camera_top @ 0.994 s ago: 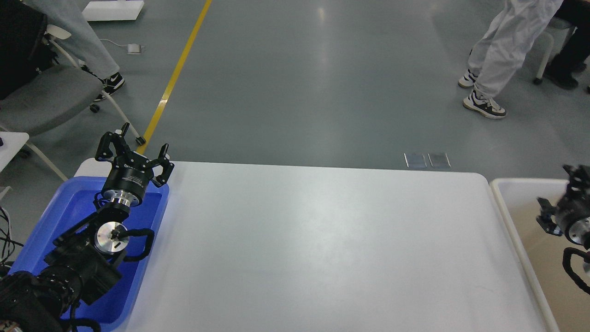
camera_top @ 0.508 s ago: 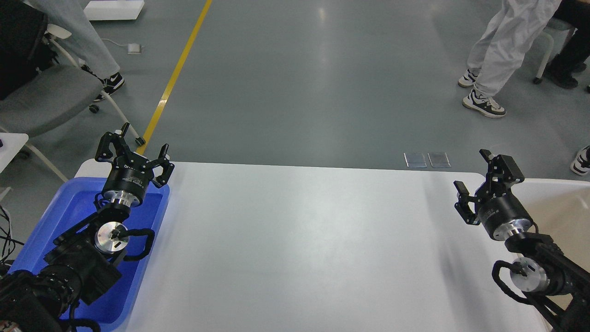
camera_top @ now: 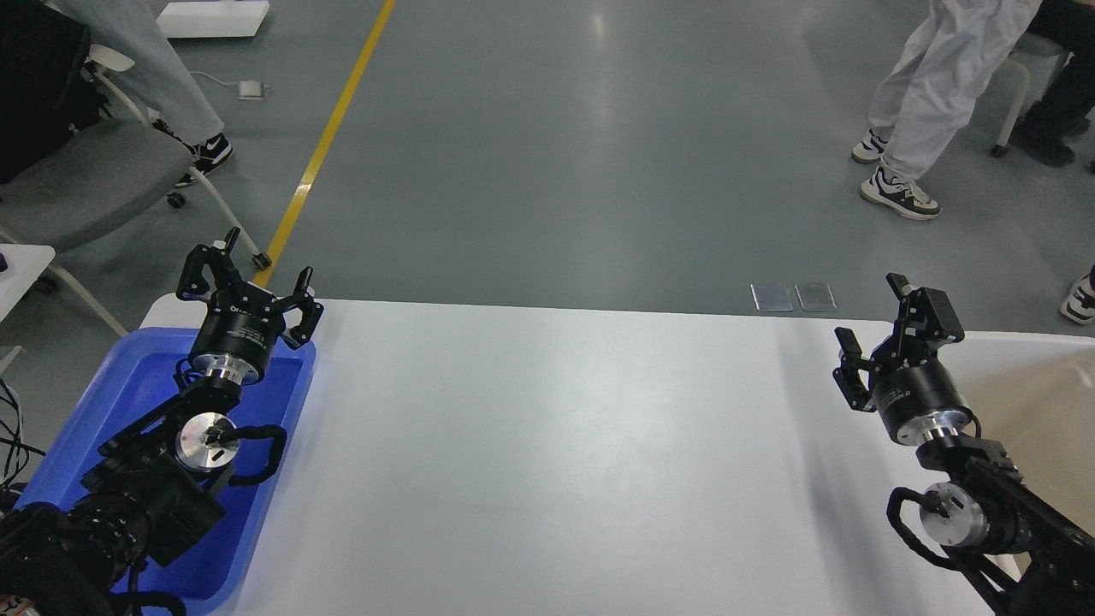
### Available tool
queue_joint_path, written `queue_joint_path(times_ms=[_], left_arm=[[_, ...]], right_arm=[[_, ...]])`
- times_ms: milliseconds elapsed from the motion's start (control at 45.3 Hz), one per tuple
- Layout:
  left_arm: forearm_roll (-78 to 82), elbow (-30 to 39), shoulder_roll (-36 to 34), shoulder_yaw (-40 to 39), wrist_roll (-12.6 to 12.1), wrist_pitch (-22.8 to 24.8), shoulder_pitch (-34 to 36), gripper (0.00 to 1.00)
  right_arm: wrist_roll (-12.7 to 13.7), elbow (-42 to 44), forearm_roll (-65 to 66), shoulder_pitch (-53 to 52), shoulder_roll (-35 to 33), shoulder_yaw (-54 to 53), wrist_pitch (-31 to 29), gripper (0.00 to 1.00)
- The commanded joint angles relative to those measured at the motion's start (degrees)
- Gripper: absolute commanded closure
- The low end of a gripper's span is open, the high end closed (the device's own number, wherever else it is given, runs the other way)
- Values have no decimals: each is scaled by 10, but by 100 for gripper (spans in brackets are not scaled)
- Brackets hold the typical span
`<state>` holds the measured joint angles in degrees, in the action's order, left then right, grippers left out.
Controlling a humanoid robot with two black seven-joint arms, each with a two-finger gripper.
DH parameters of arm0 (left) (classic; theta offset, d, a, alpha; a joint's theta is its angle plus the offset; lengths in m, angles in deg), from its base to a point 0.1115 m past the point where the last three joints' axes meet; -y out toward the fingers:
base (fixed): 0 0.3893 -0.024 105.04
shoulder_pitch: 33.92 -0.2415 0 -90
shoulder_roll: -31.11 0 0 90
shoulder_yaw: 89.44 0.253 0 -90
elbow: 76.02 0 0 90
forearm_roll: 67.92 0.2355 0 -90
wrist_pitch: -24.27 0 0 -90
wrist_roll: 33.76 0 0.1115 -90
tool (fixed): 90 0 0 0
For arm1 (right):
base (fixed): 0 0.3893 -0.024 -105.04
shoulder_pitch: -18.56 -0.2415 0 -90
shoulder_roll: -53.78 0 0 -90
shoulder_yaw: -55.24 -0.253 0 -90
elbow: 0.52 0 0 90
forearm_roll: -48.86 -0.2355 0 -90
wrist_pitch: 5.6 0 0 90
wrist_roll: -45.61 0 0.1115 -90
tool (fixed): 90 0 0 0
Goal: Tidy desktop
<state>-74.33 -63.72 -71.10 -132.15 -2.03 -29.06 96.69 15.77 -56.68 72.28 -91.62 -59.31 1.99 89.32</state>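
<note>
We find almost nothing legible here. The black cylindrical body of our left tool (camera_top: 249,288) carries a short white marking near its top and a few lines of tiny white print lower down, but the letters are too small for us to make out. The black cylindrical body of our right tool (camera_top: 890,340) bears a similar small white line of print, equally unreadable. A black-and-white sneaker (camera_top: 208,151) at the upper left shows a curved swoosh-like mark.

desktop (camera_top: 556,462): white, rounded corners; blue tray (camera_top: 128,385) at 9 o'clock edge (partly overlapping), beige tub (camera_top: 1026,376) butting 3 o'clock.
</note>
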Motion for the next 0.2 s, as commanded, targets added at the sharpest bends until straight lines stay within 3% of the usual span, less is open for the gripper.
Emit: queue_joint_path(times_ms=[0, 177], left_arm=[[0, 0, 0, 0, 0, 0, 1, 0], [0, 0, 0, 0, 0, 1, 1, 0]], right_arm=[[-35, 26, 3, -19, 12, -2, 14, 0], [-35, 28, 3, -33, 11, 6, 14, 0]])
